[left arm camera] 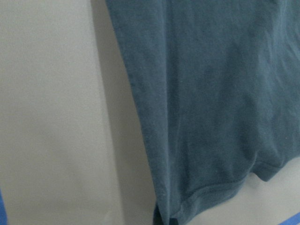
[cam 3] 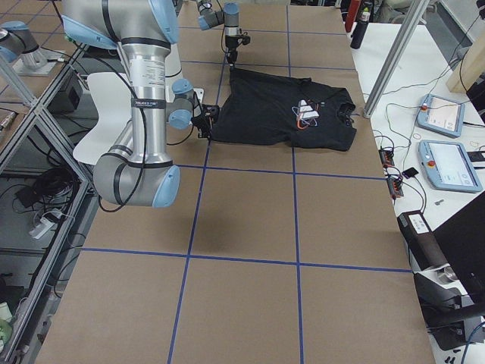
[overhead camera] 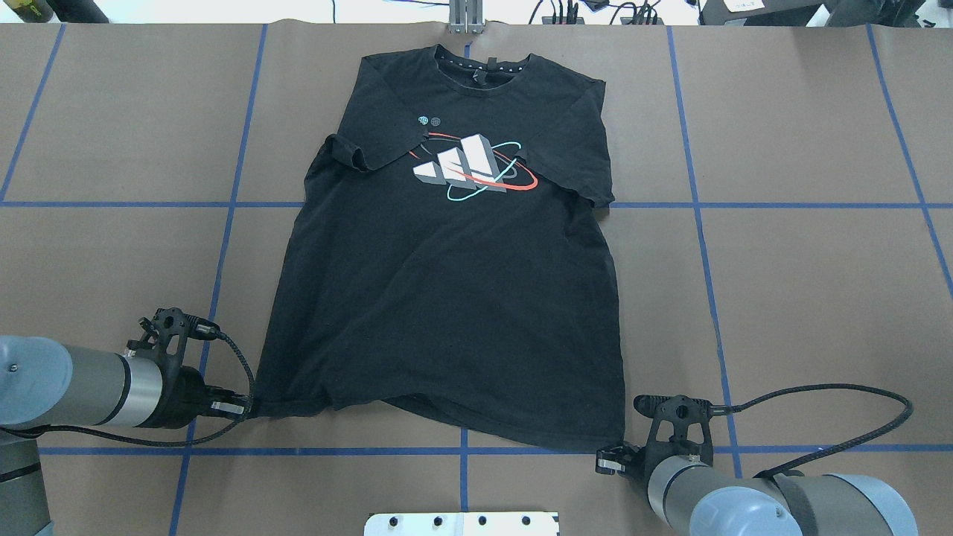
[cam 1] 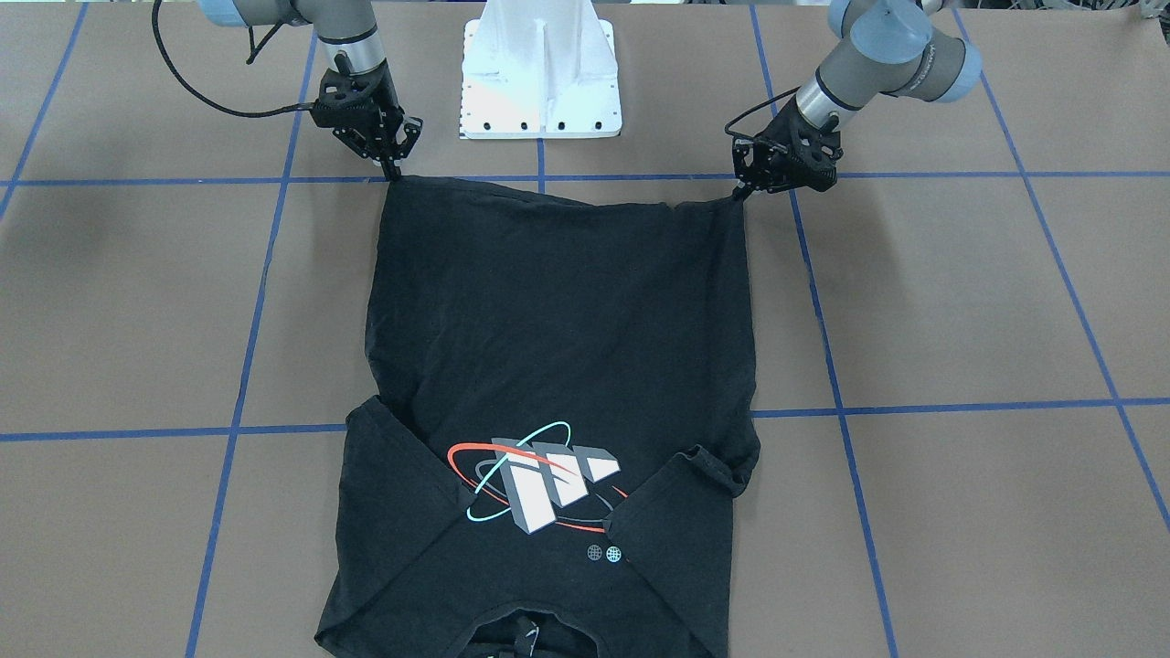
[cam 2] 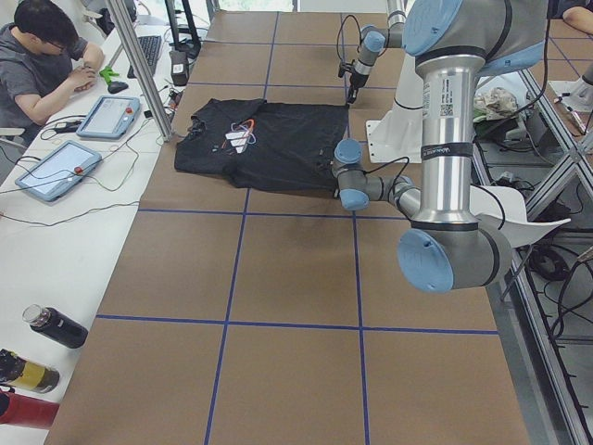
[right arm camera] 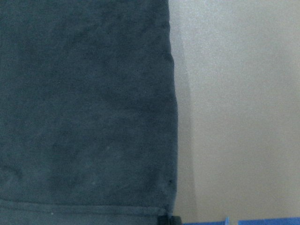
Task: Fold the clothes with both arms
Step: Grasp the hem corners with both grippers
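The black T-shirt (overhead camera: 447, 298) lies flat on the brown table, print (overhead camera: 476, 167) up, collar at the far edge, both sleeves folded inward. My left gripper (overhead camera: 249, 408) is shut on the hem's left corner, low at the table surface; in the front-facing view it (cam 1: 740, 190) is on the right. My right gripper (overhead camera: 614, 458) is closing on the hem's right corner, seen on the left in the front-facing view (cam 1: 393, 172). The hem is slack between them. The wrist views show only the shirt's cloth (left arm camera: 211, 93) (right arm camera: 84, 93) and bare table.
The white pedestal base (cam 1: 541, 82) stands just behind the hem, between the two arms. Blue tape lines (overhead camera: 707, 205) grid the table. An operator (cam 2: 42, 56) sits at a side table with tablets beyond the collar end; a metal pole (cam 2: 153, 69) stands near the collar.
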You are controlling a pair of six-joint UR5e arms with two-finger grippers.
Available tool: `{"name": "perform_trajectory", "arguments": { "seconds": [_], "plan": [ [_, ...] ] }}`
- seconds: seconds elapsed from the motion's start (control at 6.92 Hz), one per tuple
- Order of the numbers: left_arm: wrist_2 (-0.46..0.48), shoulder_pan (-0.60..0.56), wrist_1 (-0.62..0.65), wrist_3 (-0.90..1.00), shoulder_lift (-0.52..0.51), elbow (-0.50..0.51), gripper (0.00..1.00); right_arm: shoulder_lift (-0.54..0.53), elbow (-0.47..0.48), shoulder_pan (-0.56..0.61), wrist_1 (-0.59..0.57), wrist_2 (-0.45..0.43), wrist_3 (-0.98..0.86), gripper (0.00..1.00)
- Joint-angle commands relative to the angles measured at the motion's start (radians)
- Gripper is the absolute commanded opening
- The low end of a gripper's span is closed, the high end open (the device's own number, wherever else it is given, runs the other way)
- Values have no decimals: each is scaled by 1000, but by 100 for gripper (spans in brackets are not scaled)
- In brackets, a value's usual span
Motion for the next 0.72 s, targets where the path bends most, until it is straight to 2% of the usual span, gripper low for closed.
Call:
{"name": "perform_trajectory", "arguments": {
  "seconds": [0.0, 0.29, 0.58],
  "plan": [
    [0, 0, 0, 0, 0, -11, 0, -1, 6, 5, 0, 2, -2, 0],
    [-18, -5, 32, 0, 3, -62, 0, -4, 75, 34, -3, 40, -6, 0],
    [-160, -18, 211, 0, 6, -222, 0, -26, 176, 141, -11, 226, -14, 0]
  ]
}}
